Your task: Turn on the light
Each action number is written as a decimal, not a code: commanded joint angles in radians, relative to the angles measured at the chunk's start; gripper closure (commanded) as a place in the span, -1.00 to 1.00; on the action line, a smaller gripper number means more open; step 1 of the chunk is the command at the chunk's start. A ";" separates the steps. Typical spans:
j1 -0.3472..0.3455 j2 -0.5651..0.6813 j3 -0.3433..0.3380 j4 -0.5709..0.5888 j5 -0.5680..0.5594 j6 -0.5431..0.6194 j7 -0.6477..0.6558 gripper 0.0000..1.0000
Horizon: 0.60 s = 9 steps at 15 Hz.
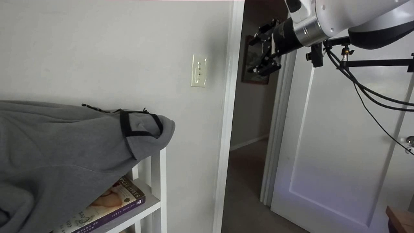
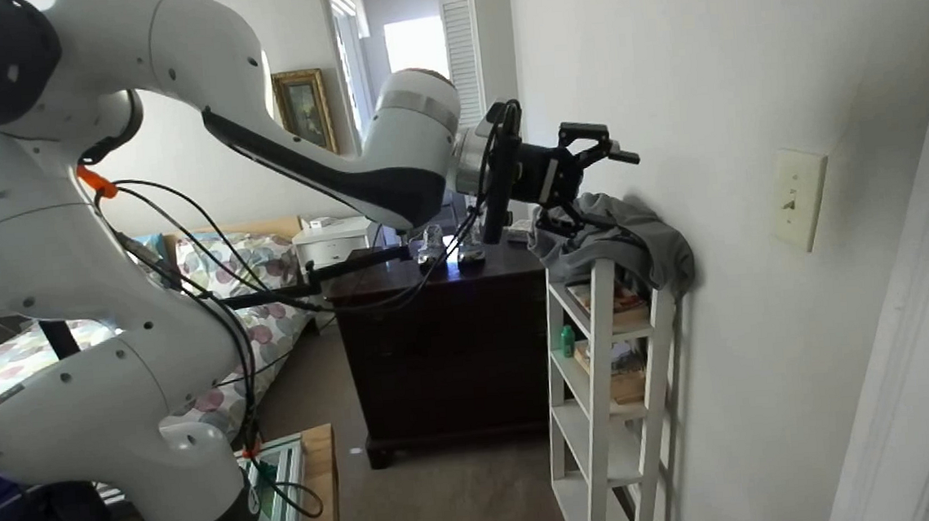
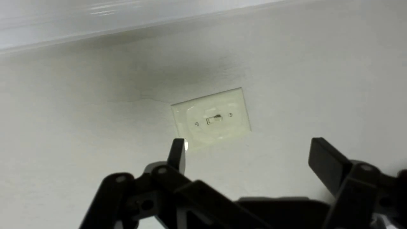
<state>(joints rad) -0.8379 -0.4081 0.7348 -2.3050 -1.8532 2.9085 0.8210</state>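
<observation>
The light switch is a cream-white plate on the wall in both exterior views (image 1: 199, 72) (image 2: 799, 198). It also shows whole except near one corner in the wrist view (image 3: 213, 118), tilted, with a small toggle at its centre. My gripper (image 3: 248, 141) is open with nothing between its fingers. In the wrist view the left fingertip overlaps the plate's lower left corner. In the exterior views my gripper (image 1: 254, 55) (image 2: 619, 192) is in the air, apart from the plate. No lamp is in view.
A grey garment (image 1: 81, 142) lies over a white shelf (image 1: 158, 181) with books, beside the wall below the switch. A white door frame (image 1: 228, 106) stands beside the switch. A dark dresser (image 2: 446, 352) stands behind the shelf.
</observation>
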 commanded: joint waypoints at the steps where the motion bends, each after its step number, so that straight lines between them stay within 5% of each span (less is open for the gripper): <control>1: 0.007 0.086 0.025 0.081 -0.274 -0.114 0.150 -1.00; 7: 0.001 0.268 0.080 0.111 -0.601 -0.341 0.251 -1.00; 8: 0.205 0.341 -0.102 0.104 -0.617 -0.412 0.189 -1.00; 9: 0.241 0.367 -0.143 0.116 -0.644 -0.437 0.195 -1.00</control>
<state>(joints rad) -0.7907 -0.1791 0.7638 -2.2284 -2.4093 2.5693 1.0513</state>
